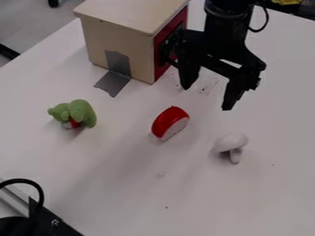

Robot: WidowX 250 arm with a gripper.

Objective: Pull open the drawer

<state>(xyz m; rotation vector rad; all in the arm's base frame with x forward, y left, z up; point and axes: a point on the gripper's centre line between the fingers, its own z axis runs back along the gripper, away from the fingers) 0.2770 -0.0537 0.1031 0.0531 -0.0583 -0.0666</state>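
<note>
My black gripper hangs over the table just right of the wooden drawer box, its two fingers spread apart and pointing down with nothing between them. The box stands at the top, with pale wooden sides and a red front turned toward the gripper. Part of that front, with a dark piece on it, is hidden behind the gripper's left side. Whether the gripper touches the front, I cannot tell. No gap from a pulled-out drawer can be made out.
Grey tape runs from the box's side onto the white table. A green plush toy lies at the left, a red and white toy piece mid-table, and a white mushroom to its right. Black equipment occupies the lower left corner.
</note>
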